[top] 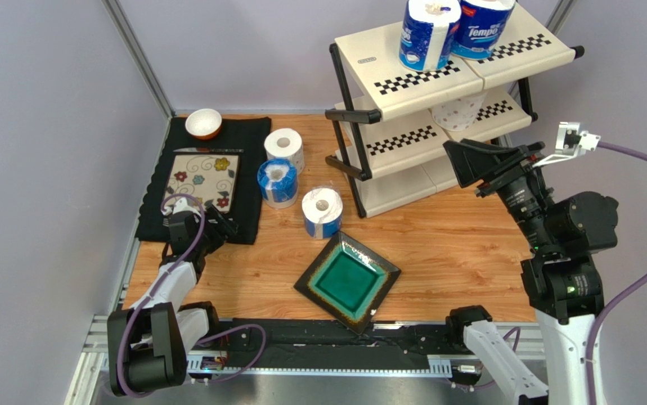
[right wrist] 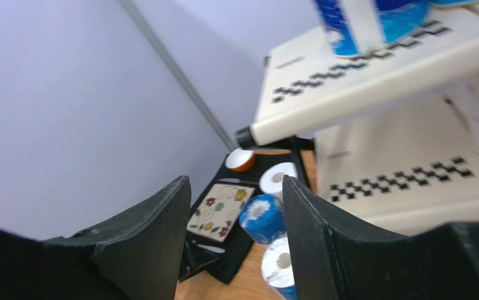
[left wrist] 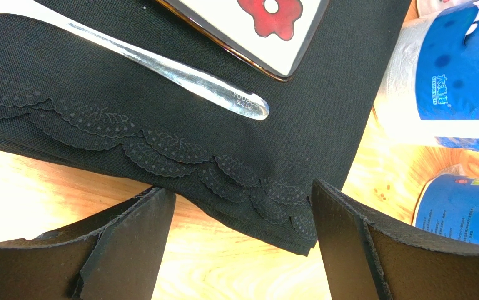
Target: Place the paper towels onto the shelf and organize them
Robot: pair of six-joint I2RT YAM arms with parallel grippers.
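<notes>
The shelf (top: 437,93) stands at the back right. Two Tempo-wrapped paper towels (top: 428,34) (top: 483,25) sit on its top tier, and a plain roll (top: 458,110) lies on the middle tier. Three rolls stand on the table: a white one (top: 285,148), a blue-wrapped one (top: 278,181) and a third (top: 322,211). My left gripper (top: 217,222) is open and empty, low over the placemat's near right corner (left wrist: 242,194), with the blue rolls (left wrist: 455,75) to its right. My right gripper (top: 464,158) is open and empty, raised in front of the shelf (right wrist: 236,181).
A black floral placemat (top: 247,169) at the left holds a flowered square plate (top: 203,180), cutlery (left wrist: 179,75) and a small white bowl (top: 203,123). A green square plate (top: 346,279) lies at the near middle. Grey walls close the left and back.
</notes>
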